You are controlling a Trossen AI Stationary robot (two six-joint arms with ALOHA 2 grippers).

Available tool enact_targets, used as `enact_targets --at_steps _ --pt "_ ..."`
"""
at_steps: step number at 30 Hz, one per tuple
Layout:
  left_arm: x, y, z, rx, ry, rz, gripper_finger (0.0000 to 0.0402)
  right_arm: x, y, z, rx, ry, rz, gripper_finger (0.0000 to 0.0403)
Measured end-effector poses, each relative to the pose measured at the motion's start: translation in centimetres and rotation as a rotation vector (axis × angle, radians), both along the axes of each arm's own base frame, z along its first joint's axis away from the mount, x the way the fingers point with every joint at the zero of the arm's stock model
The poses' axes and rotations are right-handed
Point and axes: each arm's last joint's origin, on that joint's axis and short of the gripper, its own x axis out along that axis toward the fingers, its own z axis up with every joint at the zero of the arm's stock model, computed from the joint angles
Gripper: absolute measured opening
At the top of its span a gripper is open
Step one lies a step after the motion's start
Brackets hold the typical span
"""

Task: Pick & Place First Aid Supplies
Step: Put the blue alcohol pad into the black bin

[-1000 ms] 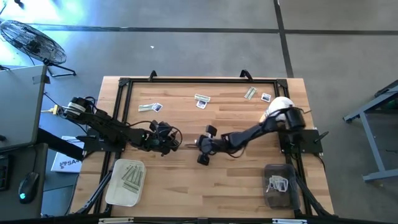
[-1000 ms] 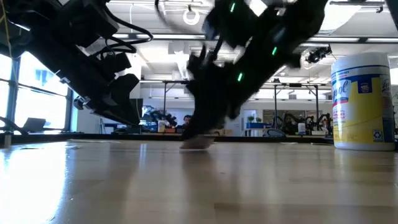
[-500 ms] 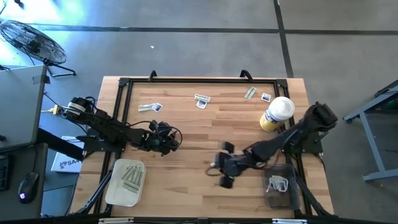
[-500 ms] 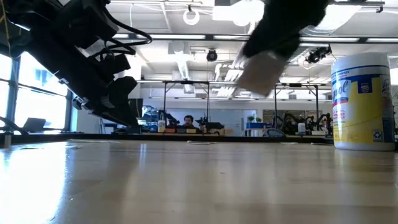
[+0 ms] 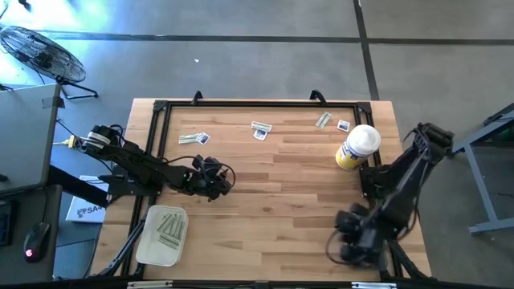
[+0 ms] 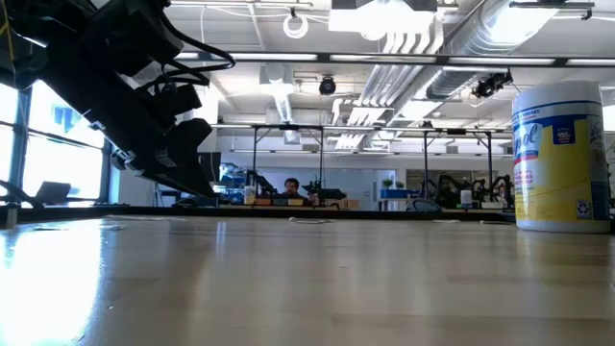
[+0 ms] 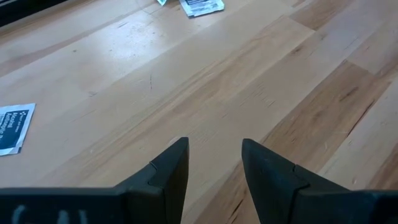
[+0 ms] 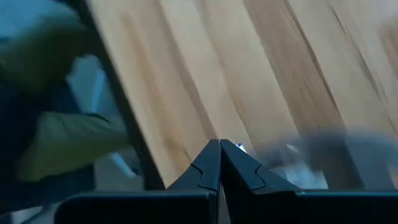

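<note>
Small first aid packets lie flat along the far part of the table: a pale strip [image 5: 190, 138], a strip and a white square [image 5: 259, 131], and another pair [image 5: 333, 123]. My left gripper [image 5: 227, 183] hovers open over bare wood left of the middle; a white square with a blue mark [image 7: 12, 127] lies off to one side of it. My right gripper [image 5: 347, 245] is high over the near right corner, pointing steeply down, shut, with a white-blue sliver of a packet [image 8: 239, 148] at its tips. My right gripper pinches a small white packet between its two fingertips [image 8: 211, 155]; only a sliver of its edge shows beside them. The fingers point steeply down from above and the packet is lifted clear of the table. Which part of the packet they have is hidden by the fingers.
A clear tray [image 5: 163, 233] with several pale strips sits at the near left. A yellow bottle with a white cap [image 5: 357, 146] stands at the far right. A blurred grey shape with white bits [image 8: 305, 158] lies below my right gripper. The table's middle [image 5: 281, 193] is bare wood.
My right gripper has swung fast from the table's middle toward the near right corner, rising and tipping to point more steeply down. The white packet that lay under it has been lifted off the table and carried along.
</note>
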Motion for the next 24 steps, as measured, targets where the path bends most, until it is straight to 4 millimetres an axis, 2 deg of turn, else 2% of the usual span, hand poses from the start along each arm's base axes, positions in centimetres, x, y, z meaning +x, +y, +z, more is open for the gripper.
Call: enact_targets --at_steps 4,8,18,24 --pt "0.1 0.0 0.0 -0.002 -0.01 0.001 0.0147 -2.8 0.5 -0.7 -0.125 0.059 -0.036 0.0001" --pt "0.2 -0.1 0.1 -0.007 -0.029 0.001 0.0147 -4.2 0.6 -1.3 -0.249 0.054 -0.066 0.0001" --pt "0.3 -0.1 0.2 -0.015 -0.042 -0.001 0.0147 -3.9 1.7 -3.9 -0.398 0.105 -0.076 0.0001" --pt "0.3 -0.1 0.2 -0.026 -0.04 -0.01 0.0147 -3.7 2.7 -5.7 -0.423 0.138 -0.106 0.0001"
